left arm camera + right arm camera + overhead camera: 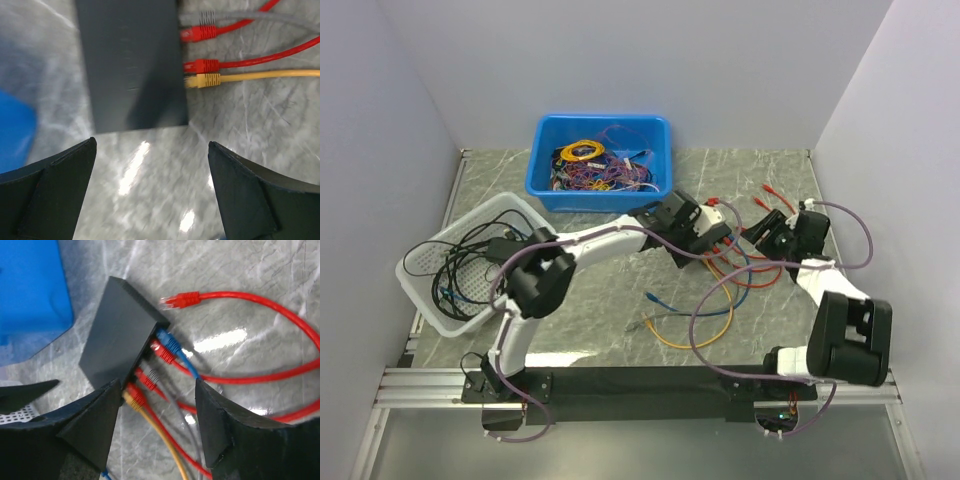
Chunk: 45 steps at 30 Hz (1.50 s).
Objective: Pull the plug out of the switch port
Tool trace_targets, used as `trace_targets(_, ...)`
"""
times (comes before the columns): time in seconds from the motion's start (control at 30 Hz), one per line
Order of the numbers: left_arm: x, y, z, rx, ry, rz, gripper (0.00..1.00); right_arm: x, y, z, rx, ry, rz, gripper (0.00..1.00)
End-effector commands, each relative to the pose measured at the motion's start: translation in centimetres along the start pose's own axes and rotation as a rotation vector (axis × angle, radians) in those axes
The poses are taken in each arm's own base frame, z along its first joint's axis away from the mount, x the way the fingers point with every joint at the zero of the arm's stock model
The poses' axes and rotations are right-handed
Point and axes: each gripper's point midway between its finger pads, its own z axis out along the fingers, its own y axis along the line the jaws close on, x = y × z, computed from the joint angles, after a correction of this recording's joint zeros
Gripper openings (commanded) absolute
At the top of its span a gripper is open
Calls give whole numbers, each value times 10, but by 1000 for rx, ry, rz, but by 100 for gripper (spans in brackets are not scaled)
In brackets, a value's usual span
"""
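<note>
Ahead of your left fingers and right fingers, both spread apart, glossy grey-marbled bench carries the flat matte-black switch; white walls enclose it.

Bright, even light, likely from overhead. I see white glare patches on the desk. Left wrist view blurred, switch edges soft.

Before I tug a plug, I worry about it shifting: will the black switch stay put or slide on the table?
It likely slides: the switch is thin and lies flat on a glossy table. It looks light, so the several plugged cables could drag or swivel it. Being flat, it should not tip.
</note>
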Motion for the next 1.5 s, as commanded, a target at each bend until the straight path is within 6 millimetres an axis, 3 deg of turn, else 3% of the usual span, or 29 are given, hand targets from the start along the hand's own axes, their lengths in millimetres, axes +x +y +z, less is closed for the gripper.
trace_targets(0.0, -16, 8, 9, -30, -17, -41, 99, -23, 7, 12, -35, -35, -39, 67)
trace_targets(0.13, -5, 11, 26, -50, 18, -39, 99, -25, 7, 30, -57, 4, -35, 61)
trace_targets(0.37, 26, 3, 50, -22, 79, -34, 99, -7, -7, 59, -66, 106, 7, 58)
trace_targets(0.77, 37, 3, 55, 32, 90, -61, 99, 24, -9, 77, -153, 216, 181, 57)
trace_targets(0.97, 39, 4, 56, 27, 92, -48, 99, 23, -14, 75, -155, 195, 267, 55)
trace_targets(1.13, 37, 4, 57, 32, 86, -50, 99, 25, -16, 74, -157, 220, 281, 44)
trace_targets(1.17, 37, 4, 57, 32, 85, -50, 99, 27, -17, 74, -154, 228, 286, 36)
trace_targets(1.3, 31, 4, 57, 37, 75, -45, 99, 25, -17, 76, -160, 231, 294, 19)
trace_targets(1.47, 29, 0, 53, 69, 82, -41, 99, 26, -15, 73, -179, 231, 283, 12)
